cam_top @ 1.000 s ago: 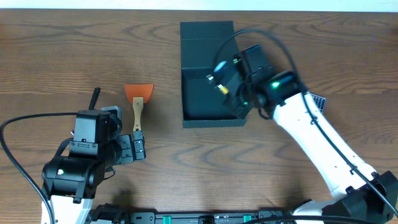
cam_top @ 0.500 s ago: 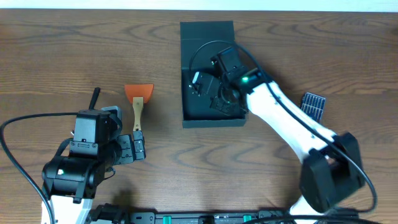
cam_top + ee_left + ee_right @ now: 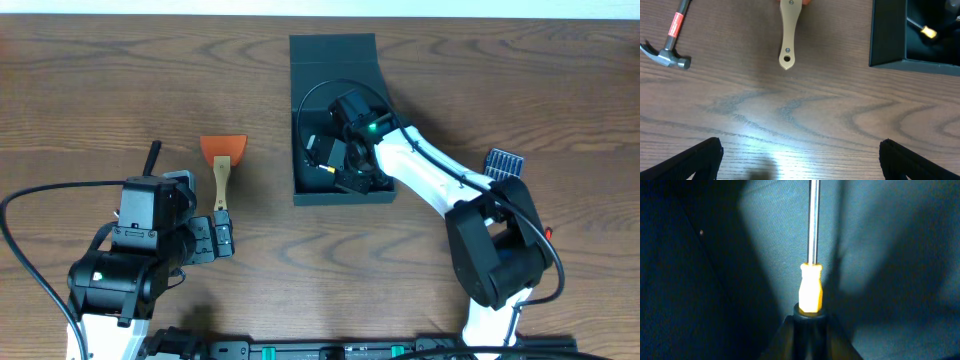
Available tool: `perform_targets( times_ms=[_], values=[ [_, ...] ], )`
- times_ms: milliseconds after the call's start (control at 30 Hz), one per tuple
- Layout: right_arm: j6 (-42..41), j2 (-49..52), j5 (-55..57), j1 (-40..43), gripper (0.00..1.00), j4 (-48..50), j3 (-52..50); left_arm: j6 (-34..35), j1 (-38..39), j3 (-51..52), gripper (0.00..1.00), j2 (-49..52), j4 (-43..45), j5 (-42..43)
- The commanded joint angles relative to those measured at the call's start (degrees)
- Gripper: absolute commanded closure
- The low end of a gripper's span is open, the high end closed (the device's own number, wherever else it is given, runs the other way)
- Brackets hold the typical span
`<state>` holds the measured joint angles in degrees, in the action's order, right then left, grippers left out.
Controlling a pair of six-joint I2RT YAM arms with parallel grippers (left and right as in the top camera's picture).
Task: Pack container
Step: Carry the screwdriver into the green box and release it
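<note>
Within the last second the right arm has been brought down into the container, which is set open at the far middle of the worktop. A yellow-handled screwdriver is now held inside it, with the right fingers narrow about its dark end. The left fingers are kept wide and empty near the scraper, so only the release is judged outstanding for this item.

A brown wood-grain counter is seen, bordered at its far edge by a pale strip; a soft glare is reflected on it.
</note>
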<state>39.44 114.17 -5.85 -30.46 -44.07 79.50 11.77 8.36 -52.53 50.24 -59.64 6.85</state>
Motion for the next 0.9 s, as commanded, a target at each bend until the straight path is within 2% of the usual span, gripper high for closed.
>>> perform_targets(
  times_ms=[0,33,167,267,400,467,500,633,700,767,833,867],
  values=[
    [0.9,0.1,-0.9,-0.3,0.63,0.0,0.7,-0.7,-0.2,-1.4,0.01,-0.2,-0.2,-0.9],
    [0.9,0.1,-0.9,-0.3,0.57,0.0,0.7,-0.7,-0.2,-1.4,0.01,-0.2,-0.2,-0.9],
    [0.1,0.1,-0.9,-0.3,0.48,-0.1,0.7,-0.7,-0.2,-1.4,0.01,-0.2,-0.2,-0.9],
    [-0.9,-0.2,-0.8,-0.3,0.47,0.0,0.9,-0.7,-0.2,-1.4,0.01,-0.2,-0.2,-0.9],
    [-7.1,-2.3,-0.5,-0.1,0.45,-1.4,3.6,-0.7,-0.2,-1.4,0.02,-0.2,-0.2,-0.9],
    [-11.4,-4.0,0.1,0.2,0.36,-3.1,6.4,-0.7,-0.2,-1.4,0.02,-0.2,-0.2,-0.9],
    [-13.1,-4.8,0.3,0.5,0.34,-4.3,8.0,-0.7,-0.2,-1.4,0.01,-0.2,-0.2,-0.9],
    [-18.2,-8.3,2.3,2.1,0.4,-12.2,17.4,-0.8,-0.2,-1.4,0.02,-0.2,-0.2,-0.9],
    [-24.7,-10.2,7.4,3.7,0.4,-16.0,22.7,-0.8,-0.2,-1.4,0.01,-0.2,-0.1,-0.9],
    [-35.0,-11.9,15.6,6.0,0.39,-20.0,27.3,-0.8,-0.2,-1.4,0.01,-0.2,-0.1,-0.9],
    [-47.3,-13.8,22.3,9.6,0.27,-25.9,31.5,-0.8,-0.2,-1.4,0.01,-0.2,-0.1,-0.9],
    [-51.6,-14.9,22.3,12.2,0.21,-28.7,33.1,-0.8,-0.2,-1.4,0.01,-0.2,-0.1,-0.9]
  ],
)
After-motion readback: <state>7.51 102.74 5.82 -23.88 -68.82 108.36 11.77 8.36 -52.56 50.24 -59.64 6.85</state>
